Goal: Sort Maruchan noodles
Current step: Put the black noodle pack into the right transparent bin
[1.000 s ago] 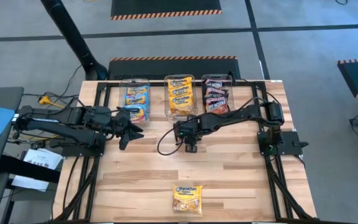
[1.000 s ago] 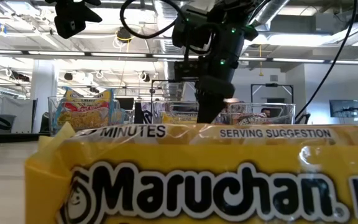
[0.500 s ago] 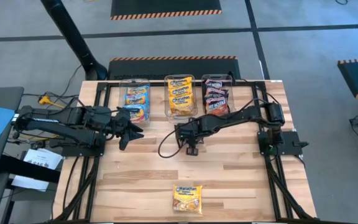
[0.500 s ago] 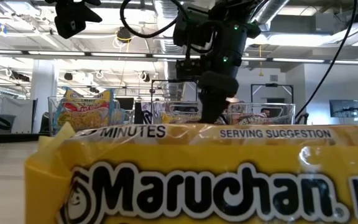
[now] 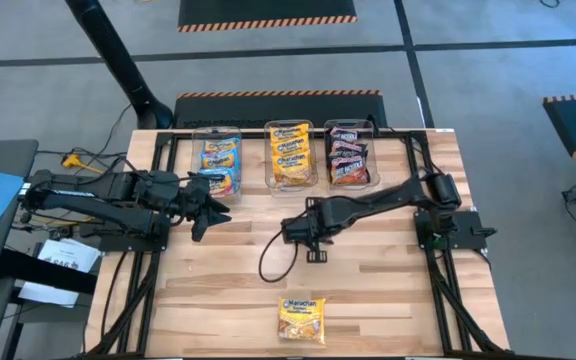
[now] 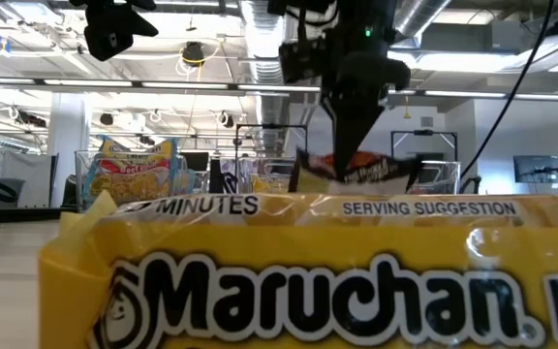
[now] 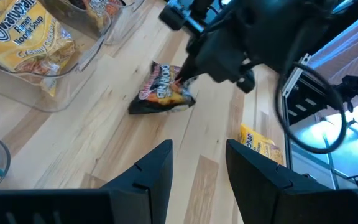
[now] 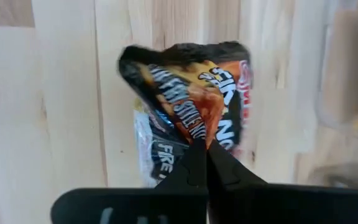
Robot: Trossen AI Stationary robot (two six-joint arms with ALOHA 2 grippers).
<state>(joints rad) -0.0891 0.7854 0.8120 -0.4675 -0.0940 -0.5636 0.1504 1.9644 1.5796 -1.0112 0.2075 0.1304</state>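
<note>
A black-red Maruchan packet (image 8: 188,99) hangs crumpled under my right gripper (image 8: 206,155), which is shut on it over the middle of the table (image 5: 313,248). In the low view the packet (image 6: 361,170) shows just below that gripper (image 6: 349,163). A yellow-orange packet (image 5: 302,320) lies flat near the table's near edge and fills the low view (image 6: 308,281). My left gripper (image 5: 216,208) waits open at the left, next to the bins, with nothing between its fingers (image 7: 197,152). My right gripper pinches the black-red packet between its two fingertips, at a bunched part of the wrapper's upper side (image 8: 194,134). The fingers point down from above. The packet hangs tilted and crumpled below them (image 7: 163,90); the yellow packet hides its lower edge in the low view.
Three clear bins stand in a row at the far edge: light blue-pink packets in the left (image 5: 220,155), yellow-orange in the middle (image 5: 290,155), black-red in the right (image 5: 348,152). Bare wood lies between the bins and the near yellow packet.
My right gripper has moved a little toward the table's near edge, shut on the black-red packet and risen. The packet, hidden behind the yellow one before, now shows lifted and crumpled under the fingers.
</note>
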